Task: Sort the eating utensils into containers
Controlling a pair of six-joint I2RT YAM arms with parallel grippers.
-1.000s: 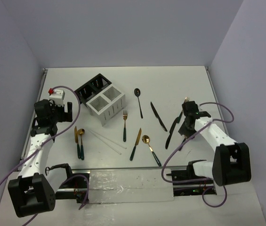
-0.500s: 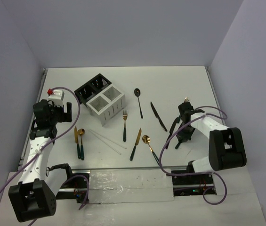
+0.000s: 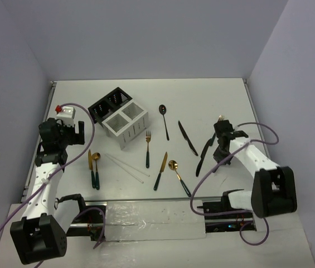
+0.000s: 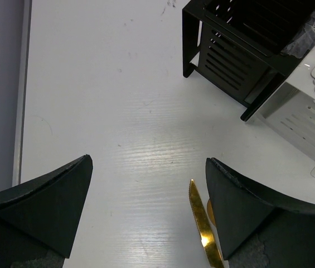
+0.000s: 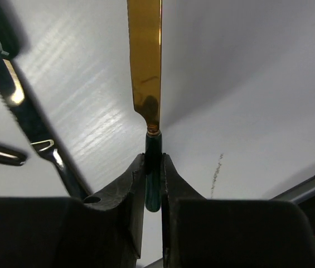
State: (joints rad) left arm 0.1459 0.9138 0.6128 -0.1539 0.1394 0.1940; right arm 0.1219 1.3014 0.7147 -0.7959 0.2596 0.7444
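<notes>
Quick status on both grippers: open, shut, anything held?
Left gripper: open, holding nothing.
Right gripper: shut on the green handle of a gold-bladed knife.

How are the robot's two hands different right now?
The left gripper is wide open with nothing in it; the right gripper is pinched shut on the green handle of the gold knife. The left gripper hovers near the black box; the right gripper is beside black cutlery. Both have dark fingers.
</notes>
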